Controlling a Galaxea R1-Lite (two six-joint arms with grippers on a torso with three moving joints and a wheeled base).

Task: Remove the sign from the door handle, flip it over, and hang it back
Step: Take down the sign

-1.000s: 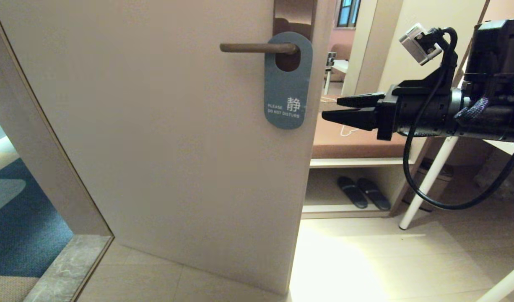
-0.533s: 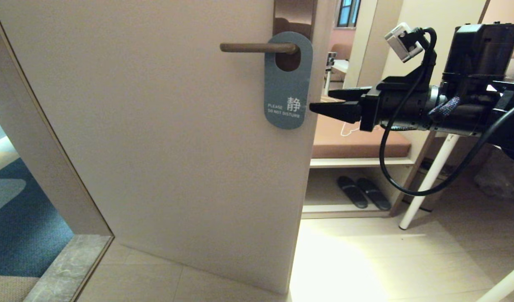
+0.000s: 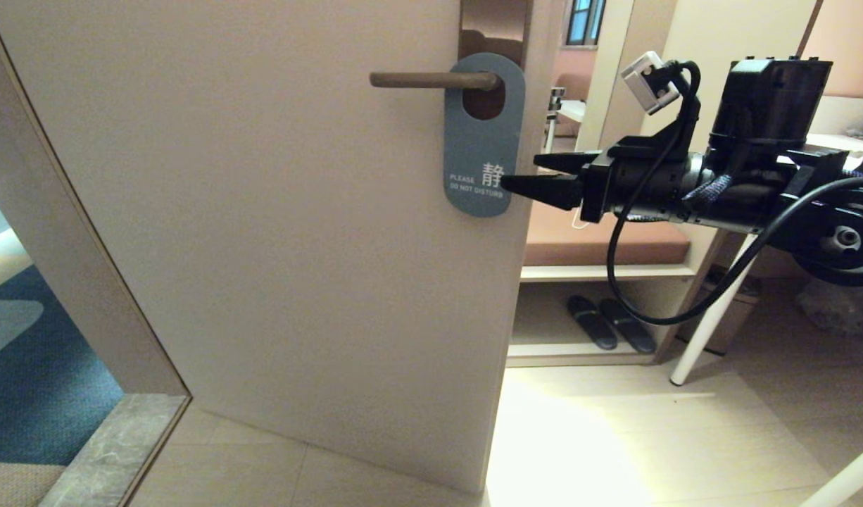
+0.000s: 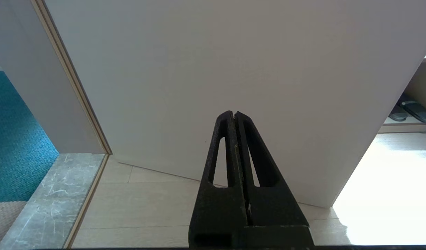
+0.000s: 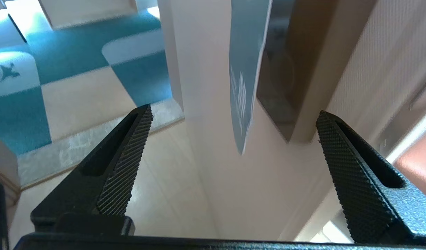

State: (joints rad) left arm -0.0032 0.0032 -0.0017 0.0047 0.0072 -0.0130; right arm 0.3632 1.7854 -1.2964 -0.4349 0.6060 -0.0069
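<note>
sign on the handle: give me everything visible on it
The sign is a flat slate-blue card with rounded ends and an oval hole at the top. White text near its lower end reads PLEASE DO NOT DISTURB beside a Chinese character. It hangs upright from the handle, which passes through the hole, in front of the bronze backplate. The open right tool reaches its lower right edge; contact is unclear.

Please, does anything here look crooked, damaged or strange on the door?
Nothing stands out. The sign hangs straight on the door handle, blue side out and intact. The right gripper is open at the sign's lower edge, not gripping it. The left gripper is shut, low before the door.
</note>
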